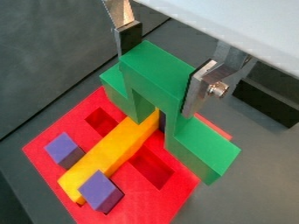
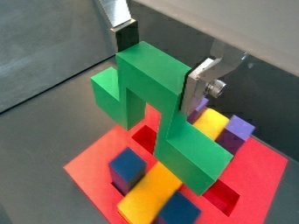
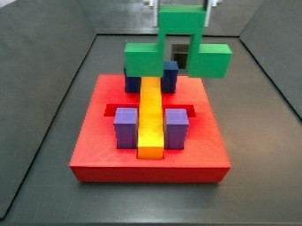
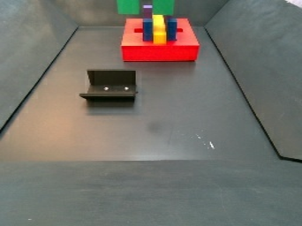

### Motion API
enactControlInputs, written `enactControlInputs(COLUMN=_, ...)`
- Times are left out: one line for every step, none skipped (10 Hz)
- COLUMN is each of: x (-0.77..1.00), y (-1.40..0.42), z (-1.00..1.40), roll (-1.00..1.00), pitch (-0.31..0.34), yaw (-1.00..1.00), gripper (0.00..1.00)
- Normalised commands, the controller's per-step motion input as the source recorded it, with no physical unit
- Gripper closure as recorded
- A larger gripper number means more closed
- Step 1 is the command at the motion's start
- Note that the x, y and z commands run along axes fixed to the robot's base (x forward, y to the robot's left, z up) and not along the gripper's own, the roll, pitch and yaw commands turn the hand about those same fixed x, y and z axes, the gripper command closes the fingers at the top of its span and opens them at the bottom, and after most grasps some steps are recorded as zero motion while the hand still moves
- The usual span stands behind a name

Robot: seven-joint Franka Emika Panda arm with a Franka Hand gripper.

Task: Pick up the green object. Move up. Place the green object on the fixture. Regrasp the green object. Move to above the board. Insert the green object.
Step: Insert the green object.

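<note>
The claw (image 1: pixel 162 59) is clamped on the top of the green piece (image 1: pixel 163 105), one silver finger (image 1: pixel 204 86) pressed to each side of its upper block, and holds it in the air over the red board (image 3: pixel 94 154). In both wrist views the piece hangs clear of the board, its stepped arms spread above the yellow bar (image 1: pixel 111 153) and the open slots. In a side view it sits over the board, in front of the dark blue blocks (image 3: pixel 169 75), while the purple blocks (image 3: pixel 125 125) stand nearer the front edge on either side of the bar. The fixture (image 4: pixel 109 86) stands well apart on the floor, empty, so the regrasp looks done and the step in hand is most likely the move to above the board, or the very start of the insertion. The next move calls for lining the piece's two lower arms up with the free slots on either side of the bar's middle, then lowering it straight down without tilt. The risk, I judge, is catching the bar or a blue block on the way down.
</note>
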Motion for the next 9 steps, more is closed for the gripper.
enactControlInputs(x=-0.45, y=0.00, z=-0.08, roll=-0.17, pitch=-0.303, yaw=-0.05, gripper=1.00)
enactControlInputs(x=-0.32, y=-0.01, z=-0.08, roll=-0.05, pitch=-0.207, yaw=0.00, gripper=1.00)
enactControlInputs(x=-0.06, y=-0.15, z=-0.03, roll=0.03, pitch=-0.089, yaw=0.02, gripper=1.00)
enactControlInputs(x=0.00, y=-0.24, z=-0.09, roll=0.15, pitch=0.000, yaw=0.18, gripper=1.00)
enactControlInputs(x=0.00, y=-0.30, z=-0.09, roll=0.22, pitch=0.000, yaw=0.20, gripper=1.00)
enactControlInputs(x=0.00, y=-0.27, z=-0.10, roll=0.24, pitch=0.000, yaw=0.20, gripper=1.00)
enactControlInputs(x=0.00, y=-0.23, z=-0.13, roll=0.27, pitch=0.000, yaw=0.21, gripper=1.00)
enactControlInputs(x=0.00, y=-0.16, z=-0.15, roll=0.23, pitch=0.000, yaw=0.20, gripper=1.00)
enactControlInputs(x=-0.03, y=-0.05, z=-0.20, roll=0.19, pitch=0.000, yaw=0.16, gripper=1.00)
